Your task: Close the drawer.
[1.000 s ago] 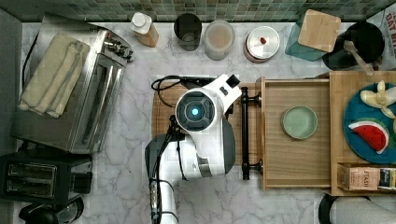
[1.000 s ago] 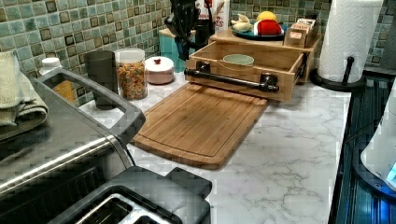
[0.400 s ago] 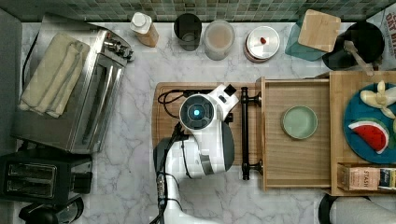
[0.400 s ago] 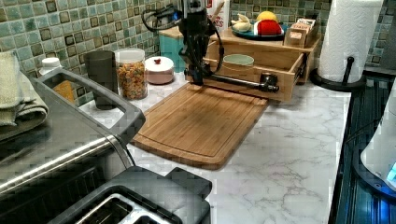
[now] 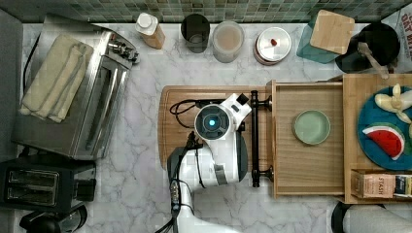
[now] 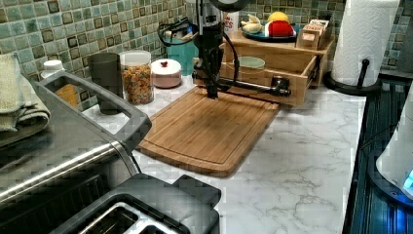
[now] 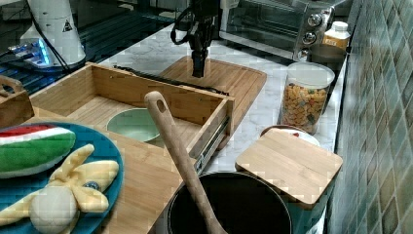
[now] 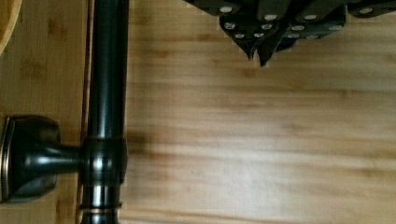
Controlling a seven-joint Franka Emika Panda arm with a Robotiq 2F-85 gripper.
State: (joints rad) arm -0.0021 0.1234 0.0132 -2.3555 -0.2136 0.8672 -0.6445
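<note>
My pincer (image 8: 259, 53) hangs low over the cutting board (image 6: 209, 131), its two fingertips pressed together with nothing between them, on the board side of the drawer's black bar handle (image 5: 254, 138) and apart from it. The drawer (image 5: 308, 170) stands pulled well out from the wooden stand, its front edge just beside the end of the cutting board, with a pale green bowl (image 5: 311, 127) sitting near the middle of its floor.

What worries me is height. In the wrist view my tips sit beside the bar and near one black mount (image 8: 28, 158), not against either. If I push across too high, I judge I would slide over the round bar rather than drive it. Too low, and I scrape the board and drag it along. I am also toward one end of the handle, by the mount on the backsplash side; a push there, off centre, could skew the drawer on its slide (image 7: 214, 139) and jam it. A hard shove could also send the bowl skidding against the drawer's back wall.
</note>
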